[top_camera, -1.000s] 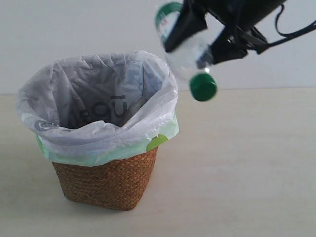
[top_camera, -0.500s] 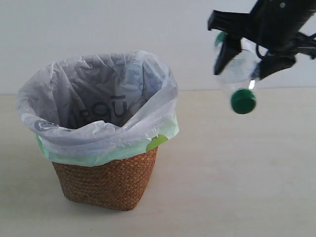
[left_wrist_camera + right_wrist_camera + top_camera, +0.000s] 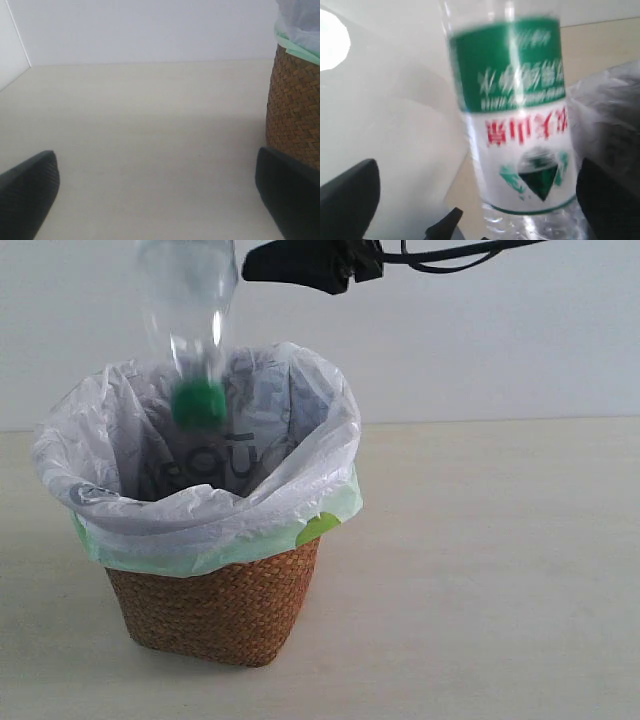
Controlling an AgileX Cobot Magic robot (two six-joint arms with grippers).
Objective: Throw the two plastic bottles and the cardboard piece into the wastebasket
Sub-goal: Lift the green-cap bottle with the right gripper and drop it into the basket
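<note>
Above the wastebasket (image 3: 215, 610), the green-capped bottle (image 3: 188, 300) now drops cap-first, blurred; half a second ago it hung clamped well to the right. The right gripper (image 3: 300, 262) stands spread, clear of it. The left gripper (image 3: 160, 195) rests spread beside the wastebasket's wicker. This item looks about binned.

Clear plastic bottle with green cap (image 3: 188, 310): blurred, cap down, mid-air over mouth of brown wicker wastebasket (image 3: 215, 615) lined with white-green plastic bag (image 3: 185, 528). Black arm end with cable (image 3: 305, 262): top edge, apart from bottle. Wastebasket upright on beige tabletop (image 3: 500, 570).
</note>
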